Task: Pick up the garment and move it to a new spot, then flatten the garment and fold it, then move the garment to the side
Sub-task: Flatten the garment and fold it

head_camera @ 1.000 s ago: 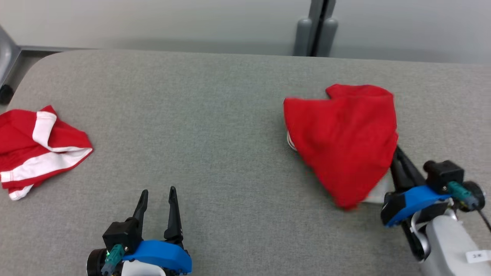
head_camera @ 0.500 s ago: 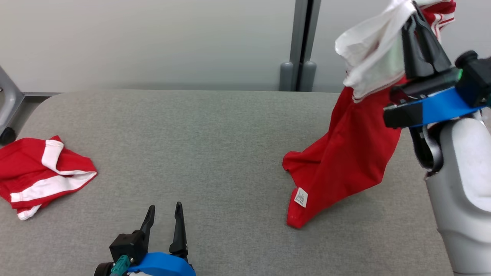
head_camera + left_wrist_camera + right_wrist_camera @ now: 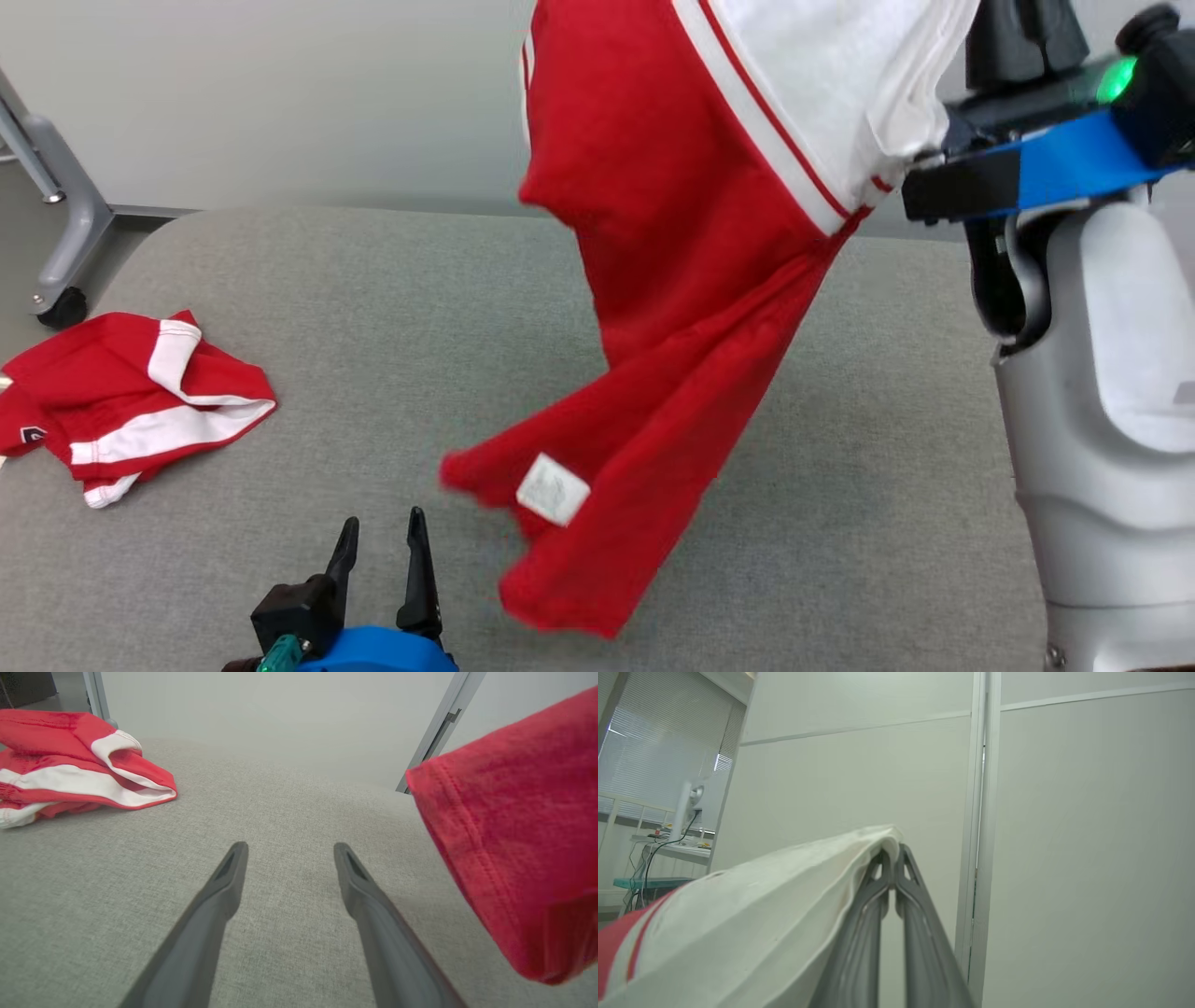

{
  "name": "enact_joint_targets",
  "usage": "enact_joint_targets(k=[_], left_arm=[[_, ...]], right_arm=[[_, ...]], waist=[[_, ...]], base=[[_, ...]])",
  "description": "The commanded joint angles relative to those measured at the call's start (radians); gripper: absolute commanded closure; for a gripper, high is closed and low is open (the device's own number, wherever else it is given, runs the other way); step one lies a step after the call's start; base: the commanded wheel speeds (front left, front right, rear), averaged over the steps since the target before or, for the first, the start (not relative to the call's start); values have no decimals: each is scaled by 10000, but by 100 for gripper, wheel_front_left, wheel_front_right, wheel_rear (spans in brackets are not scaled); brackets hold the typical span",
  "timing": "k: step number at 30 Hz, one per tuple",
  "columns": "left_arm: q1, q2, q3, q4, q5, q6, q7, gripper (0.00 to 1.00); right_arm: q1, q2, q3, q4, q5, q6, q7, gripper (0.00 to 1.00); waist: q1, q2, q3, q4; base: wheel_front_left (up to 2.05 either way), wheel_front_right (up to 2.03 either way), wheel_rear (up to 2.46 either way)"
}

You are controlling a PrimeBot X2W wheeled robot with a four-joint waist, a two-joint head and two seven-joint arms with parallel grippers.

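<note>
Hanging from the right gripper, whose fingers are pressed together on its white edge, the red garment is held high over the grey tabletop, its lower hem dangling near the left gripper. That gripper is seen spread apart and empty, low over the tabletop

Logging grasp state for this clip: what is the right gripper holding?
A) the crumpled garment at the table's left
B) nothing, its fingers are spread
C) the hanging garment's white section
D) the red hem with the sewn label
C: in the right wrist view the right gripper is shut on white fabric of the garment, whose red part hangs below.
</note>
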Motion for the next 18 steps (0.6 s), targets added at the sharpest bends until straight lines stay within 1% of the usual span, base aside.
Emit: enact_joint_targets(k=[1, 6, 7, 8, 9, 10, 12, 14, 15, 18], left_arm=[[-95, -2, 76, -63, -7, 59, -29, 0], [-419, -9, -70, -171, 72, 41, -29, 0], [-532, -4, -176, -146, 126, 29, -29, 0], [-602, -7, -226, -131, 135, 20, -26, 0], [-683, -9, -270, -124, 168, -5, -27, 0], [-750, -9, -323, -126, 198, -34, -27, 0], [-826, -7, -521, -105, 226, -152, -27, 0], [-896, -7, -744, -39, 312, -322, -27, 0], [-896, -7, -744, -39, 312, -322, -27, 0], [-993, -6, -1336, 162, 320, -701, -26, 0]], right_arm=[[687, -94, -284, 517, -263, 1, 6, 100], [2236, -734, -1631, 2201, -822, 1, 0, 100], [2943, -1052, -2333, 2992, -1156, 1, 0, 96], [3240, -1153, -2720, 3406, -1292, 1, -1, 49], [3468, -1240, -3106, 3677, -1444, 1, -4, 0], [3681, -1318, -3374, 3880, -1611, 1, -15, 0], [4090, -1260, -3850, 4060, -1764, 3, -14, 0], [4451, -1131, -4056, 3990, -1847, 1, -11, 0], [4451, -1131, -4056, 3990, -1847, 1, -11, 0], [4713, -946, -4138, 3718, -1780, 1, -12, 0]], waist=[[1, 1, 120, -125], [1, 1, 583, -485], [1, 1, 734, -637], [1, 1, 798, -708], [1, 1, 861, -788], [1, 1, 917, -862], [1, 1, 1011, -1032], [1, 1, 1076, -1211], [1, 1, 1076, -1211], [1, 1, 1133, -1448]], base=[[0, 0, 0], [0, 0, 0], [0, 0, 0], [0, 0, 0], [0, 0, 0], [0, 0, 0], [0, 0, 0], [0, 0, 0], [0, 0, 0], [0, 0, 0]])
